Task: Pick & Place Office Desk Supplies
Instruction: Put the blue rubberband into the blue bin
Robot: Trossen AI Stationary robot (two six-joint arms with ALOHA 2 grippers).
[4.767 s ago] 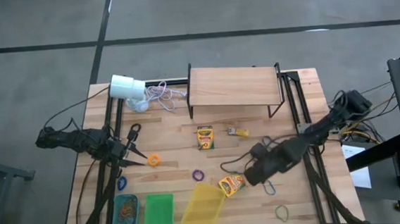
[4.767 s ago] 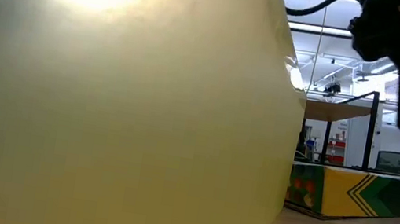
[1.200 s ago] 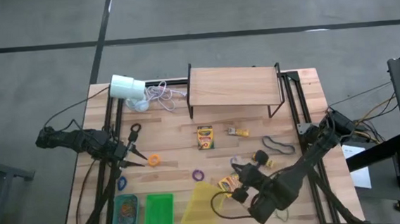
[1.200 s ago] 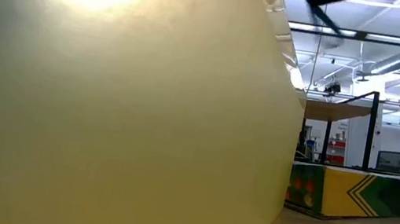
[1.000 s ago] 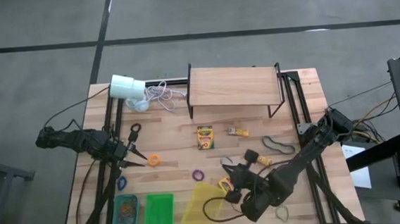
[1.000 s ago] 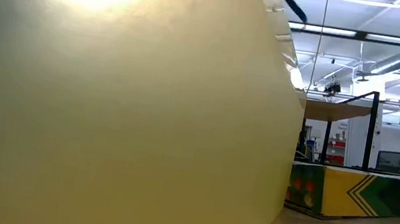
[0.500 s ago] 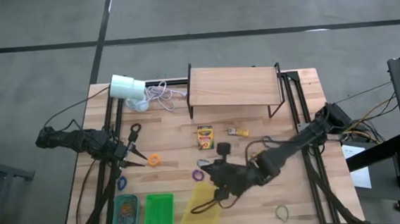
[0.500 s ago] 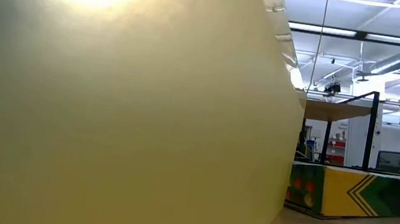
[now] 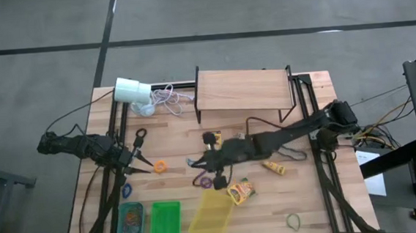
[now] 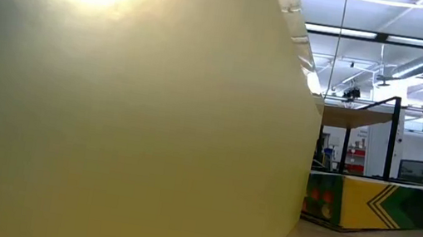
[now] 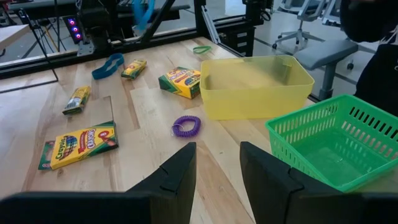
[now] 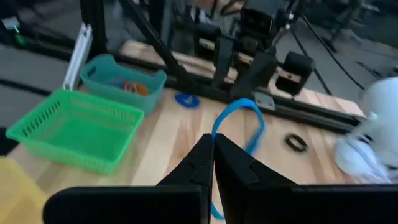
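Carrying a blue rubber band (image 12: 239,121) pinched in my closed right gripper (image 12: 213,163) mid-table, well short of the teal bin (image 12: 123,79) (bands inside). Best release squarely above it. Left gripper (image 11: 217,163) idled, parted, empty.

The right arm is reaching across the middle of the counter (image 9: 324,196) from its right edge, stretched long and low, its right claw (image 9: 202,163) sitting near the centre. Its fingers (image 12: 205,163) are pressing together on a blue band (image 12: 239,124) that dangles from the tips. The left arm is waiting at the left edge — its left claw (image 9: 143,152) is resting with fingers (image 11: 177,174) parted.
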